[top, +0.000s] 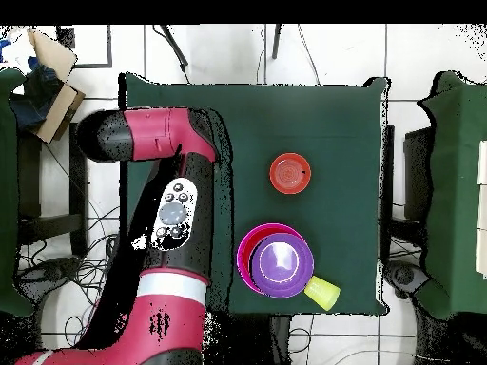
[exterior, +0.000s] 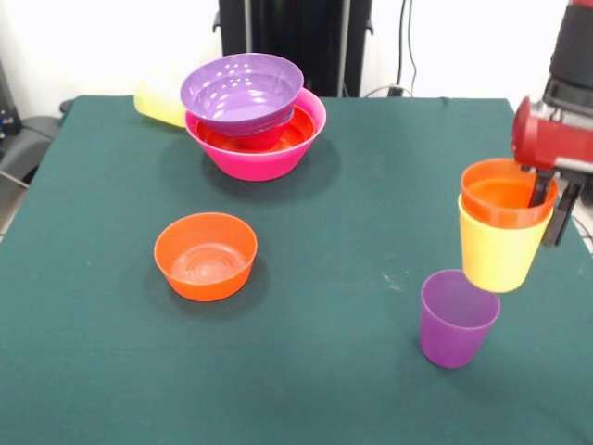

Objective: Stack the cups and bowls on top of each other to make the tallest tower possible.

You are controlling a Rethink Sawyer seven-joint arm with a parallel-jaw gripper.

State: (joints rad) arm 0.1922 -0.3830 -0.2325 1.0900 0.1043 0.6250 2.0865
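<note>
Counting four cups: orange cup [exterior: 508, 192] nested in a yellow cup [exterior: 500, 250], both lifted clear of the worktop [exterior: 352, 352] with my jaws [exterior: 553, 207] clamped on their rim; purple cup [exterior: 456, 318] standing below; second yellow cup [exterior: 159, 102] lying behind the tower [exterior: 256, 116]. I see four bowls: three stacked there, pink bowl [exterior: 259, 159] as base, one small orange bowl [exterior: 206, 256] alone.

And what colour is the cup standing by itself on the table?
Purple, clearest in the front view.
</note>
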